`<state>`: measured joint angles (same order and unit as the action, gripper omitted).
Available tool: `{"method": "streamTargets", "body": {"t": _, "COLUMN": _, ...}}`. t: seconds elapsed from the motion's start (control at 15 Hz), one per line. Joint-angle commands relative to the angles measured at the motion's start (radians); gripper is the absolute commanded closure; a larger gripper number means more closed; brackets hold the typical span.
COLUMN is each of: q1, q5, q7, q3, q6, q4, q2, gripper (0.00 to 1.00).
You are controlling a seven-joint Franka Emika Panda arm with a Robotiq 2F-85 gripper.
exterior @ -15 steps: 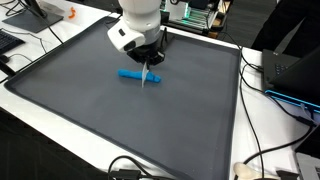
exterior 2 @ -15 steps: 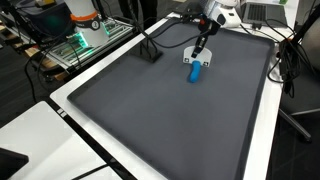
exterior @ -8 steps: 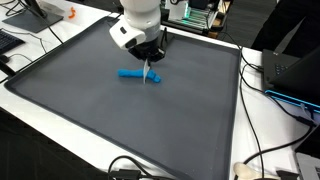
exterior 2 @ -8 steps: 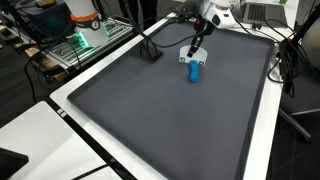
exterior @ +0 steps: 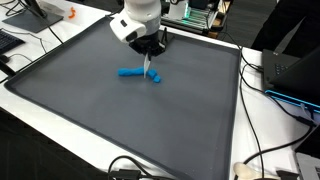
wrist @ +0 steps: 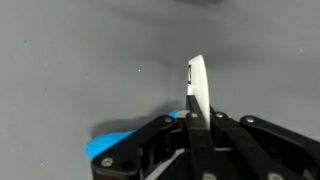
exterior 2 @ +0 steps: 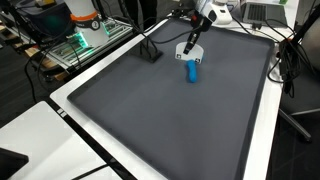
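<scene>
A blue roll of modelling dough lies on the dark grey mat (exterior: 120,120) (exterior 2: 150,120). My gripper (exterior: 149,62) (exterior 2: 192,38) hangs just above its end, shut on a broad white plate (exterior: 149,71) (exterior 2: 185,50) that points down toward the mat. In the wrist view the white plate (wrist: 197,85) sticks out from between the closed black fingers of the gripper (wrist: 197,115). The blue roll (wrist: 115,142) shows partly behind the left linkage. Whether the plate still touches the roll I cannot tell.
A black block with a thin rod (exterior 2: 150,55) sits on the mat's far side. The white table edge (exterior: 260,130) rings the mat, carrying cables (exterior: 262,150) and a dark laptop (exterior: 290,75). A metal frame with green lights stands beside the table.
The gripper has risen a little with the white plate still held. The blue roll has stayed on the mat.
</scene>
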<state>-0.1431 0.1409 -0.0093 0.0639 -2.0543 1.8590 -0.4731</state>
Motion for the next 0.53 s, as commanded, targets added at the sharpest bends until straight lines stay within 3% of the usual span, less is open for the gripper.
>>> {"method": "streamTargets", "body": {"t": 0.0, "q1": 0.016, "q5": -0.014, "q7": -0.025, "q3": 0.010, "q6": 0.023, "q4": 0.043, "q2": 0.067, "gripper": 0.99}}
{"method": "streamTargets", "body": {"t": 0.47, "q1": 0.024, "q5": 0.009, "q7": -0.035, "q3": 0.001, "q6": 0.000, "q4": 0.029, "q2": 0.092, "gripper": 0.99}}
